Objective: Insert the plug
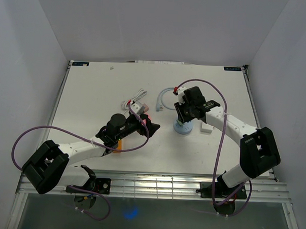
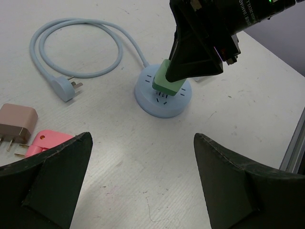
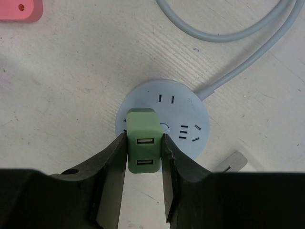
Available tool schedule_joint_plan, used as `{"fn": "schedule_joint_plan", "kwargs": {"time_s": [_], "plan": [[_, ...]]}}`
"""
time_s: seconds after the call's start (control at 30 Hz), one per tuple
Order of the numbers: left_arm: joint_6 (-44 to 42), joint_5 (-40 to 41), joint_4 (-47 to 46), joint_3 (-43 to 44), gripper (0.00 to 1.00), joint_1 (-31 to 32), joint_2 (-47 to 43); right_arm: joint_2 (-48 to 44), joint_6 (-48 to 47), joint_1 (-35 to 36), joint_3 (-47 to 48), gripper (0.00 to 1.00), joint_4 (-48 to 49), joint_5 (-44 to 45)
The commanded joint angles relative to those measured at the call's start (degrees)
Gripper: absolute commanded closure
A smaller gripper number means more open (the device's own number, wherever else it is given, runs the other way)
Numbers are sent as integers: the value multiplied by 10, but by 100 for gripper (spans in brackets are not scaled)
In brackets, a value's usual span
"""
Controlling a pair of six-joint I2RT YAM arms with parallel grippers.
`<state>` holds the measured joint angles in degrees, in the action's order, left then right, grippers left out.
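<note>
Right gripper clamped on green plug, pads on its two flat sides. Plug looks light, rigid, smooth plastic; it could twist if pinched off-centre, so the mid-body side grip suits. It sits on the round blue socket hub at the hub's 8 o'clock edge, seating depth unclear. Cable exits at 2 o'clock. Left gripper wide open, empty, hub at its 12 o'clock.

Green plug is held in the black right claw. Round socket is coloured pale blue, with dark slots; its cable is matched. Left of the socket, a pink adapter and a dusty brown adapter are seen. Table is white, faintly grained.
</note>
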<state>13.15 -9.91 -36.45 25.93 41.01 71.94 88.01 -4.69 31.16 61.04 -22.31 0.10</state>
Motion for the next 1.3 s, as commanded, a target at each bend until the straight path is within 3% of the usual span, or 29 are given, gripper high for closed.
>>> {"fn": "schedule_joint_plan", "kwargs": {"time_s": [0.0,1.0,1.27], "plan": [[1,-9,3,11,2,0,-3,-6,-1,3,1,92,10,17],[2,-18,7,16,2,0,-2,-40,6,2,6,92,-2,63],[4,-27,7,21,2,1,10,-83,-58,-9,-23,92,2,22]]}}
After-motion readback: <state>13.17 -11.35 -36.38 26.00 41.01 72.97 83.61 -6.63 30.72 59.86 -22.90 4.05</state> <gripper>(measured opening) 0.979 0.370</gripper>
